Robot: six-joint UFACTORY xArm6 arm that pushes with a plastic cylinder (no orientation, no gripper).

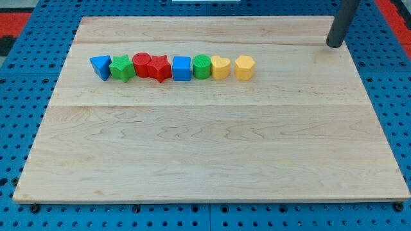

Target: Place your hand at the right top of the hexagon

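- Moving at the board's far right, your tip (334, 45) is carrying nothing, well apart from the row.
- Targeting the yellow hexagon (244, 67) at the row's right end, you are aiming just beyond its far-right corner, stopping short of contact.

Open board (212, 147) around block row (173, 67)

Wooden board (212, 160) on blue, apparently perforated, surface (19, 83).

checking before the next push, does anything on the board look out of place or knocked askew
Nothing stands out. The eight blocks sit in one tidy row, from the blue triangle to the yellow hexagon; my tip is far off, toward the view's upper right.
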